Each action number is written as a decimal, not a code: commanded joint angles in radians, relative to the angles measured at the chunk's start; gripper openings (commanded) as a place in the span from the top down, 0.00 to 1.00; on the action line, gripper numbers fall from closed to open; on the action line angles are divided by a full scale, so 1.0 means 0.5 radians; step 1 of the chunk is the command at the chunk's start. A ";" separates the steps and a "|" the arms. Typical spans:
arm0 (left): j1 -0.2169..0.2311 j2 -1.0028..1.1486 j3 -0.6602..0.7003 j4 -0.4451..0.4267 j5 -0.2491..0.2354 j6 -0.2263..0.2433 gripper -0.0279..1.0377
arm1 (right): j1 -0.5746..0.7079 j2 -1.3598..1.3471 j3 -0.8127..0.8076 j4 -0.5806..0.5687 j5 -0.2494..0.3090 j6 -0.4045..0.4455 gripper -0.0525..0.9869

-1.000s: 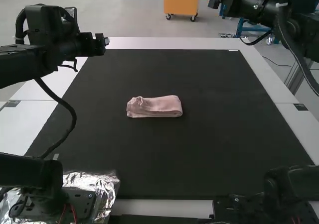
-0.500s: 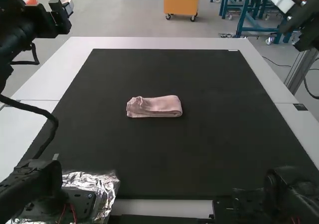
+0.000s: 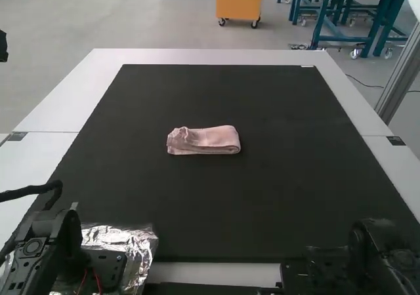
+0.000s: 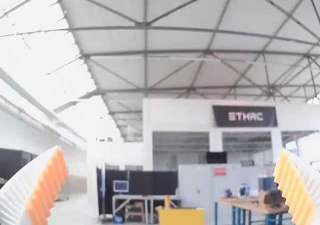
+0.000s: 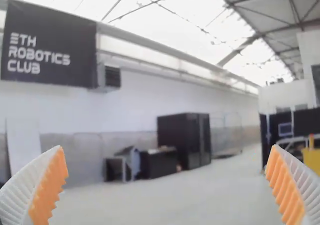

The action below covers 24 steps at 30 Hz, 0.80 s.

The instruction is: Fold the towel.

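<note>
High view: towel (image 3: 205, 140) sits on the black mat (image 3: 230, 203), near its middle, a touch left of centre. It's in a compact narrow strip, long side running left-right across the mat. Layers stacked, smooth rounded fold at the right end; left end is rumpled, with a small curl on top. Can't count the layers from here.

Left claw (image 4: 171, 149): spread wide, nothing between the pads. Right claw (image 5: 167, 147): same, spread and empty. Both wrist cams look out into the room, so I'd put both claws well off the mat. Nothing is touching the towel. Foil (image 3: 118, 242) is by the mat's near left corner, out of the way.

Progress: folding looks done or very close, my read. All that might be left is tidying that left end, optional. Risk if someone goes back in: a clumsy pinch could open up the stack.
</note>
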 commanded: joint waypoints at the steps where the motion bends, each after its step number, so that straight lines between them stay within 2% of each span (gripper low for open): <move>1: 0.056 -0.010 -0.020 -0.122 -0.034 0.015 0.06 | -0.022 -0.010 0.037 0.006 0.466 -0.254 0.08; 2: 0.065 -0.010 -0.057 -0.076 -0.034 0.018 0.06 | -0.022 -0.010 0.003 0.009 0.635 -0.371 0.07; 3: 0.062 -0.010 -0.118 -0.030 -0.028 0.030 0.06 | -0.022 -0.010 -0.064 0.042 0.770 -0.411 0.08; 4: 0.062 -0.010 -0.204 0.031 -0.007 0.088 0.06 | -0.019 -0.010 -0.171 0.128 0.844 -0.417 0.08; 5: 0.068 -0.010 -0.308 0.108 0.073 0.138 0.06 | -0.019 -0.010 -0.294 0.233 0.899 -0.426 0.08; 6: 0.071 -0.010 -0.431 0.188 0.190 0.168 0.06 | -0.016 -0.010 -0.417 0.349 1.000 -0.472 0.08; 7: 0.071 -0.010 -0.551 0.274 0.245 0.184 0.06 | -0.012 -0.010 -0.533 0.447 1.074 -0.546 0.08; 9: 0.062 -0.010 -0.766 0.406 0.297 0.184 0.06 | -0.012 -0.010 -0.742 0.573 1.049 -0.622 0.08; 11: 0.059 -0.010 -0.956 0.479 0.426 0.184 0.06 | -0.012 -0.010 -0.935 0.619 0.967 -0.644 0.08; 12: 0.059 -0.010 -1.048 0.516 0.426 0.180 0.06 | -0.012 -0.010 -1.043 0.702 0.917 -0.681 0.08; 15: 0.065 -0.010 -1.348 0.955 0.365 0.113 0.06 | -0.012 -0.010 -1.322 1.040 0.930 -0.733 0.08; 17: 0.059 -0.010 -1.477 1.081 0.331 0.101 0.06 | -0.012 -0.010 -1.478 1.159 0.933 -0.800 0.08; 21: 0.056 -0.010 -1.634 1.004 0.153 0.107 0.06 | -0.016 -0.010 -1.712 1.187 0.954 -0.935 0.08; 22: 0.056 -0.010 -1.652 0.906 0.116 0.116 0.06 | -0.012 -0.010 -1.748 1.184 0.954 -0.941 0.08; 23: 0.056 -0.010 -1.649 0.804 0.064 0.107 0.06 | -0.016 -0.013 -1.745 1.040 0.948 -0.945 0.08; 24: 0.056 -0.010 -1.646 0.725 0.052 0.101 0.06 | -0.012 -0.010 -1.745 0.883 0.951 -0.966 0.08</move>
